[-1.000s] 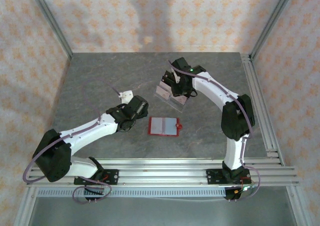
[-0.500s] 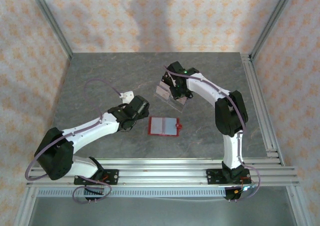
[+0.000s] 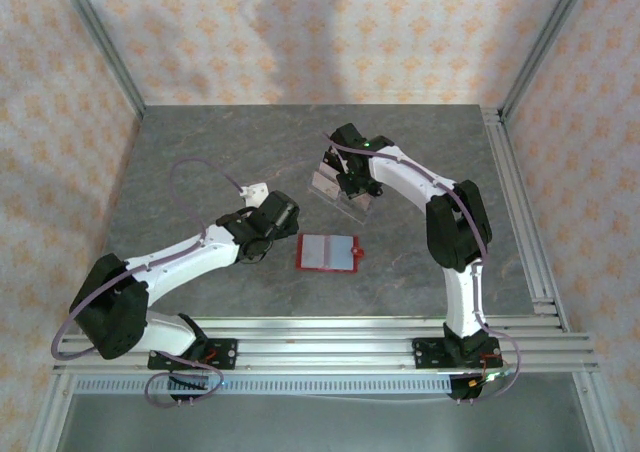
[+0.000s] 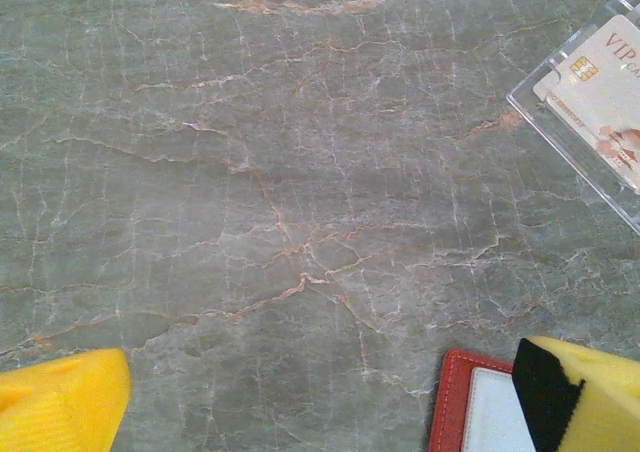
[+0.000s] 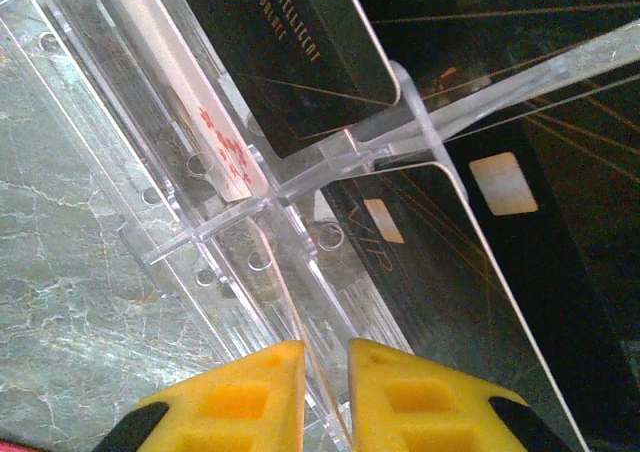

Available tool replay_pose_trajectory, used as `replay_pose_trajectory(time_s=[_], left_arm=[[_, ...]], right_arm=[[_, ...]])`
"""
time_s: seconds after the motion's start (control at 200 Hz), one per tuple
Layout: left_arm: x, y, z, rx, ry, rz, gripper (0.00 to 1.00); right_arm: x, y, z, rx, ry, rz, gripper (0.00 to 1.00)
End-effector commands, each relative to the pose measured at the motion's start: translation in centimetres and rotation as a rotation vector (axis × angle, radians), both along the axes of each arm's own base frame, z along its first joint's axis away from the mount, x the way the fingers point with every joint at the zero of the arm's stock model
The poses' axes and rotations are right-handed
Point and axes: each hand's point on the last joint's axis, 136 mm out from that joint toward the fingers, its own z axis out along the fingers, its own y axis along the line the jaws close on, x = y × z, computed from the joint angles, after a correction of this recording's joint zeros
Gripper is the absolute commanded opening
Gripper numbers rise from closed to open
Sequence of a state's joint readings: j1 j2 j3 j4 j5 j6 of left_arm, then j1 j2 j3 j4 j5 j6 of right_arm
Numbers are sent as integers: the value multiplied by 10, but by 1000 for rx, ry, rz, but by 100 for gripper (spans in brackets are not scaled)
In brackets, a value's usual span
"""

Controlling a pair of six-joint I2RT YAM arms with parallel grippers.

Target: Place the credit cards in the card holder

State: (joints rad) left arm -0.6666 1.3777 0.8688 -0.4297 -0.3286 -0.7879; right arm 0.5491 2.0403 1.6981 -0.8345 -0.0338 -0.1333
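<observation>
The card holder [image 3: 301,254] lies open flat at the table's middle, red with pale cards in its pockets; its corner [image 4: 452,402] shows in the left wrist view. More credit cards stand in a clear stand [image 3: 335,194]: a pale one [image 5: 190,102] and dark ones [image 5: 300,52]. My right gripper [image 3: 350,179] reaches down into that stand. Its yellow fingers [image 5: 240,402] stand close together [image 5: 327,357] about a thin card seen edge-on. My left gripper [image 3: 283,219] hovers just left of the holder, open wide [image 4: 325,372], nothing between its fingers.
The clear stand [image 4: 545,107] has slotted dividers [image 5: 200,242] close around my right fingers. Aluminium rails [image 3: 520,202] edge the table at the right and the front. Bare grey stone [image 3: 200,162] stretches to the left and the back.
My right gripper has shifted a little left, further into the stand, and its jaws have narrowed. The left arm and the card holder have stayed put.
</observation>
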Motion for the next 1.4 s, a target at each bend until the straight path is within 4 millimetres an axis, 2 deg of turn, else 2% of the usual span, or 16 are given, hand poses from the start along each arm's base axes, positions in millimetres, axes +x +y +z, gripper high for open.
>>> replay_pose_trajectory(time_s=[0.0, 0.225, 0.355, 0.48, 0.666, 0.786, 0.946, 1.111, 1.231, 1.396], left_arm=[[3, 3, 4, 6, 2, 19, 100], [2, 3, 4, 5, 6, 16, 100], [2, 3, 5, 9, 10, 13, 100], [3, 2, 6, 22, 16, 5, 100], [6, 2, 6, 62, 28, -15, 100], [9, 1, 6, 98, 35, -41, 100], [9, 3, 2, 150, 46, -87, 100], [3, -13, -12, 140, 118, -210, 100], [-3, -30, -24, 114, 165, -312, 100], [-11, -45, -35, 114, 189, -390, 100]], right_arm=[[0, 3, 5, 3, -2, 11, 14], [-2, 4, 5, 2, 18, 36, 4], [-3, 7, 13, 13, 19, 58, 0], [-1, 9, 33, 36, -14, 62, 0], [-4, 14, 76, 105, -87, 61, 0], [-13, 19, 104, 193, -124, 43, 0], [-36, 24, 123, 361, -140, -18, 0], [-66, 37, 117, 672, -120, -146, 0], [-87, 40, 98, 893, -98, -261, 0], [-112, 38, 68, 993, -76, -341, 0]])
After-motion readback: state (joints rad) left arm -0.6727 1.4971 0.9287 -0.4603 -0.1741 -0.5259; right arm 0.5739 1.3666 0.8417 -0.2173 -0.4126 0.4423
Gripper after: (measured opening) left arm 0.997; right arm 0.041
